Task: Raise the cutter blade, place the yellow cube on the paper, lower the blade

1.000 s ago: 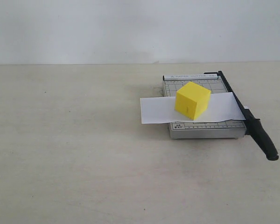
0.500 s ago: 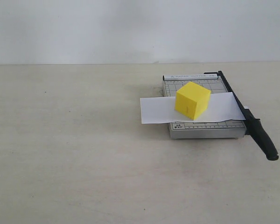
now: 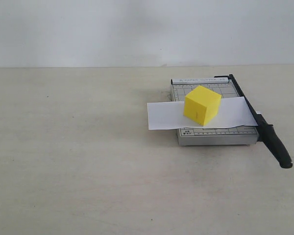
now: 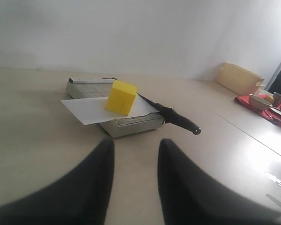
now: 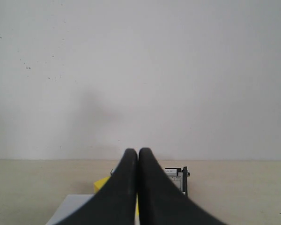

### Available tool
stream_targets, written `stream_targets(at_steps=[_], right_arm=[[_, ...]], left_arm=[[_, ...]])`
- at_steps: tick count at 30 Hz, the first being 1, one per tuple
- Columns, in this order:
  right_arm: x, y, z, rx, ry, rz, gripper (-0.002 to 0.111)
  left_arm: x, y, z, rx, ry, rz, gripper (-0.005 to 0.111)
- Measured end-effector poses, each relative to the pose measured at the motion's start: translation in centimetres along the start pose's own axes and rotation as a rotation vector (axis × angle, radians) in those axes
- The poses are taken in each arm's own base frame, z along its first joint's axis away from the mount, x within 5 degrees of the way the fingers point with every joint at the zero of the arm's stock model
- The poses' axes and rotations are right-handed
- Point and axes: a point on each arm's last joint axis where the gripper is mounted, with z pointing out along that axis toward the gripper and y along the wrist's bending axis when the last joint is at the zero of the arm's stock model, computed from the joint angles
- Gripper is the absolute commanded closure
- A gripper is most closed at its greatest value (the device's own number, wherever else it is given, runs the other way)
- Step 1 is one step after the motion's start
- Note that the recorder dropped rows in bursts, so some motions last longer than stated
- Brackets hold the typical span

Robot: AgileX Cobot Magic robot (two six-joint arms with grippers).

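One cutter board [image 3: 213,137] sits on the counter [image 3: 78,161], right of centre in the exterior view. Count: one cutter blade [image 3: 265,131], one paper [image 3: 162,115], one yellow cube [image 3: 202,104]. The paper lies crosswise over the board, its left end overhanging the board's left edge and its right end reaching the blade. The cube sits on the paper at about mid-board, turned so that one vertical edge faces the camera. The blade lies flat along the board's right edge, with the handle jutting past the near edge. Judged from this, all three steps look done. Neither arm shows in the exterior view. The left jaws stand well apart and hold nothing, pointed toward the cutter from well off. The right jaws are pressed together tip to tip with nothing between them, and the cube and board are partly hidden behind them. Handling, as a judgement: the cube looks light and rigid with matte faces, so it is best gripped across two opposite flat faces, squared to its turned stance. The blade looks stiff and should swing only about its far-corner hinge, so the thick rounded handle, clear of the board, is the place to hold. The paper is thin and slightly wavy, and would likely slide or buckle if nudged.
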Motion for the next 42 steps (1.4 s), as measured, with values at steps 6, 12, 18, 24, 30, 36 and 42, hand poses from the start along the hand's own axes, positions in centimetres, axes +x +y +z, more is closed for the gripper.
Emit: stream_targets(at_steps=[6,12,18,24,30,36,42], right_arm=[[0.0,0.0,0.0,0.0,0.0,0.0,0.108],[0.0,0.0,0.0,0.0,0.0,0.0,0.108],[0.0,0.0,0.0,0.0,0.0,0.0,0.108],[0.0,0.0,0.0,0.0,0.0,0.0,0.108],[0.0,0.0,0.0,0.0,0.0,0.0,0.108],[0.0,0.0,0.0,0.0,0.0,0.0,0.108],[0.0,0.0,0.0,0.0,0.0,0.002,0.108]], left_arm=[[-0.13,0.04,0.0,-0.005,-0.015,-0.003,0.075],[-0.13,0.04,0.0,-0.005,-0.015,-0.003,0.075],[-0.13,0.04,0.0,-0.005,-0.015,-0.003,0.075],[-0.13,0.04,0.0,-0.005,-0.015,-0.003,0.075],[-0.13,0.04,0.0,-0.005,-0.015,-0.003,0.075],[-0.13,0.04,0.0,-0.005,-0.015,-0.003,0.075],[-0.13,0.04,0.0,-0.005,-0.015,-0.003,0.075]])
